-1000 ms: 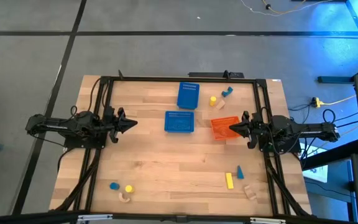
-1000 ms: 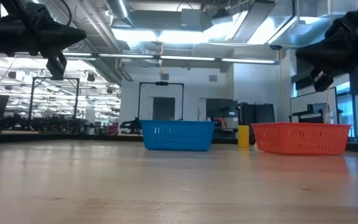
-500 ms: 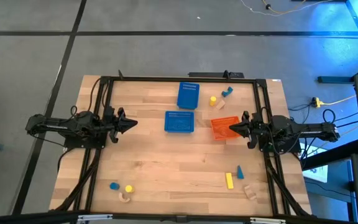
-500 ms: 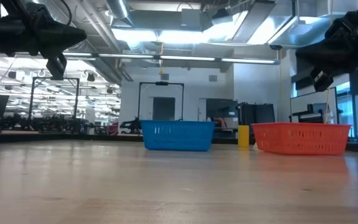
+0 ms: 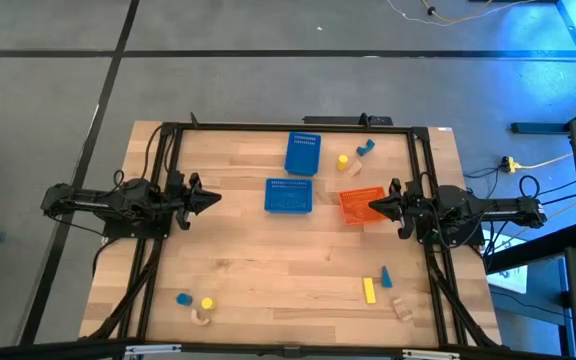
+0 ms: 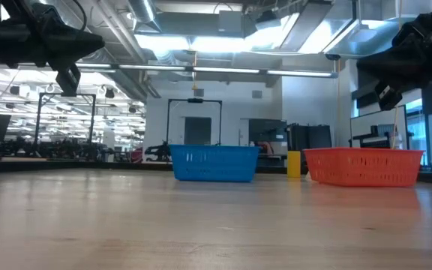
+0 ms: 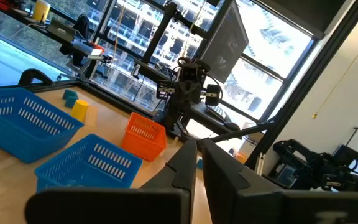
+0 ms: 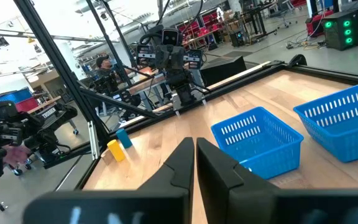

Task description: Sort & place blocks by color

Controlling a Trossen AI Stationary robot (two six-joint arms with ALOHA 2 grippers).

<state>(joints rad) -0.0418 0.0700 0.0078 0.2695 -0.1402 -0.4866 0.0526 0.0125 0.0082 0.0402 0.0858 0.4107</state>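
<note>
Wooden table point(image 5: 268, 250) | left gripper point(image 5: 211, 199), right gripper point(image 5: 374, 207): both clenched, empty, raised at mid-table | blocks point(image 5: 369, 289) scattered well apart from both.

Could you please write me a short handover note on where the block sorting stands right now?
Left hand shut, empty, above the table's left side. Right hand shut, empty, at the orange basket. Blocks all loose on the table: a blue block, yellow block and wooden arch front left; yellow bar, blue cone and a wooden block front right; yellow cylinder and others beside the far blue basket. Nothing visibly sorted; everything remains.
</note>
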